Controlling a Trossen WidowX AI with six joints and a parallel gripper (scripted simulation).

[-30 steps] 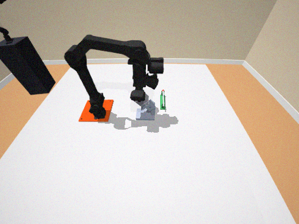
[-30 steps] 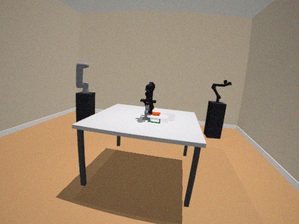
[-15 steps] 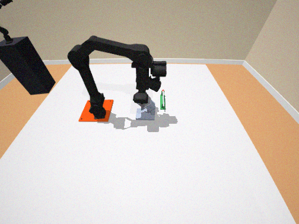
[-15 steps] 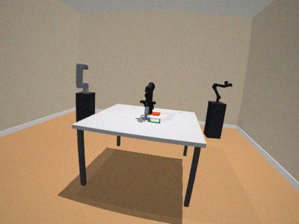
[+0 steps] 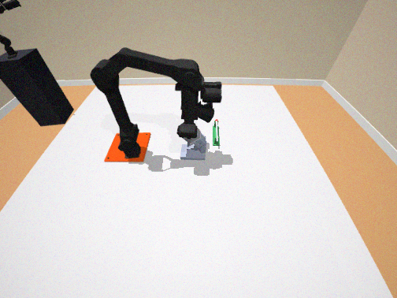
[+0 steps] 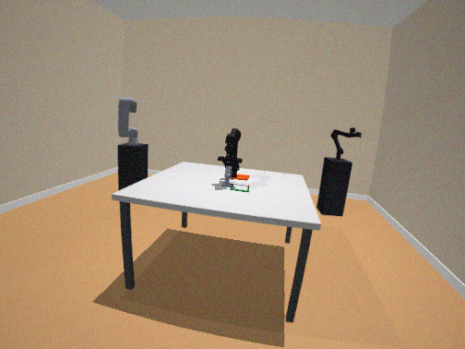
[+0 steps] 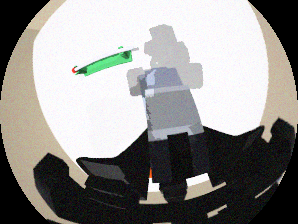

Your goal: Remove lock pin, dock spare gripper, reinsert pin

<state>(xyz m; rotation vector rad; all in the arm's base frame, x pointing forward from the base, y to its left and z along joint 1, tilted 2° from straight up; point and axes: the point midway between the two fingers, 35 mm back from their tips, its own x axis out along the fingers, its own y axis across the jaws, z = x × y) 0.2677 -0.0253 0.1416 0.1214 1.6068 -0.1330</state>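
My gripper (image 5: 187, 133) (image 7: 169, 127) points down over the mount and is shut on the spare gripper. The spare gripper (image 5: 194, 139) (image 7: 173, 112) is a grey block with a dark part between my fingers. Its lower end is at the blue-grey mount (image 5: 194, 157) (image 7: 166, 76), overlapping its tilted socket in view; how far it is inside is hidden. The lock pin, thin and pale with a red end (image 5: 216, 121) (image 7: 74, 70), is out of the socket and lies along the green holder (image 5: 216, 144) (image 6: 240, 190) (image 7: 107, 65) beside the mount.
The arm's base stands on an orange plate (image 5: 111, 154) (image 6: 243, 177), on the other side of the mount from the green holder. The white table (image 5: 197, 236) (image 6: 184, 198) carries everything. Dark pedestals (image 5: 37, 87) (image 6: 334, 186) with other arms stand beyond the table's edges.
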